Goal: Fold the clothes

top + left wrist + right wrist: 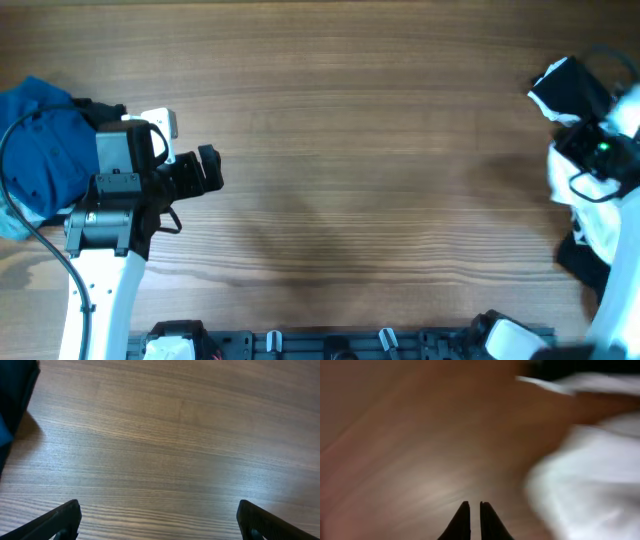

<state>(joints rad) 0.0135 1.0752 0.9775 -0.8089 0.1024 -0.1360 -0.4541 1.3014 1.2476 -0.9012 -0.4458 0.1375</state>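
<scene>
White fabric of the T-shirt (568, 186) lies bunched at the table's far right edge, partly under my right arm. It shows blurred in the right wrist view (590, 475), to the right of my right gripper (475, 510). That gripper's fingers are closed together with nothing between them, above bare wood and apart from the fabric. My left gripper (205, 170) is at the left of the table. In the left wrist view it (162, 520) is wide open and empty over bare wood. The neck tag and the striped print are not visible.
A blue garment (40, 150) lies piled at the far left, behind my left arm; its dark edge shows in the left wrist view (15, 390). Dark fabric (580, 262) lies by the white fabric at the right edge. The wooden table (350, 150) spans the middle.
</scene>
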